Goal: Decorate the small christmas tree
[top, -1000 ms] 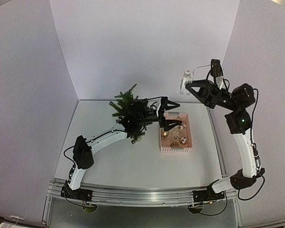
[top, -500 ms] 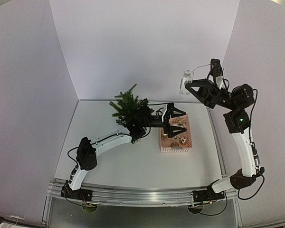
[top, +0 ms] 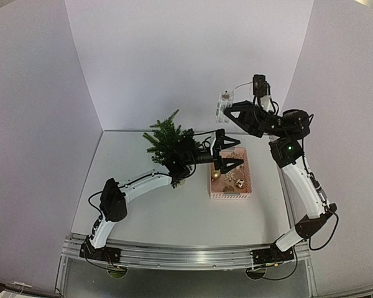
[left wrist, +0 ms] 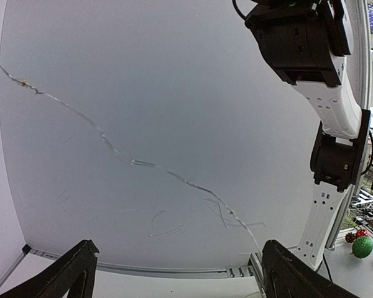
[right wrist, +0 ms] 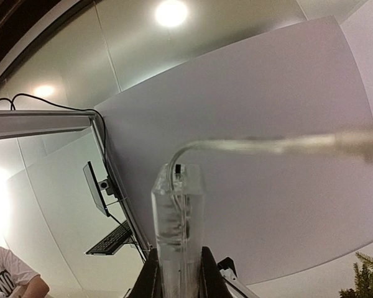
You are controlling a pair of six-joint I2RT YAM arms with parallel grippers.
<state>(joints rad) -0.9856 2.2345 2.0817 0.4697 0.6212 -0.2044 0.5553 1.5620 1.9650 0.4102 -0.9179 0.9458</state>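
Overhead view: the small christmas tree (top: 166, 138) stands upright on the white desk (top: 174, 214), near the back wall, at 10 o'clock from a pink basket (top: 230, 196). The left arm reaches across in front of the tree and hides its lower branches. The left hand (top: 229, 153) hangs over the basket's far-left corner, its two fingers spread wide with nothing between them. The basket holds several small ornaments, among them one gold ball (top: 216, 176); the rest are too small to count. At 12 o'clock from the basket the right hand (top: 225, 112) is raised in front of the back wall, closed on one clear box (top: 224, 104) with a thin cord running off its top.

Left wrist view: both fingers (left wrist: 68, 273) show at the bottom edge, far apart and empty. One thin pale strand (left wrist: 137, 162) crosses the wall from 10 o'clock to 5 o'clock. The right arm (left wrist: 326, 99) fills the 2 o'clock corner. Seen only here, at 4 o'clock, are a green ball (left wrist: 362, 246) and two red ones beside it.

Right wrist view: the clear box stands upright, pinched between the two fingers (right wrist: 151, 273), and its cord (right wrist: 267, 146) bends away toward 3 o'clock. A tip of the tree shows at 4 o'clock. Only this view shows two ceiling lights, a monitor (right wrist: 94, 185) with a keyboard, and a person in a white shirt (right wrist: 6, 273) at 8 o'clock.
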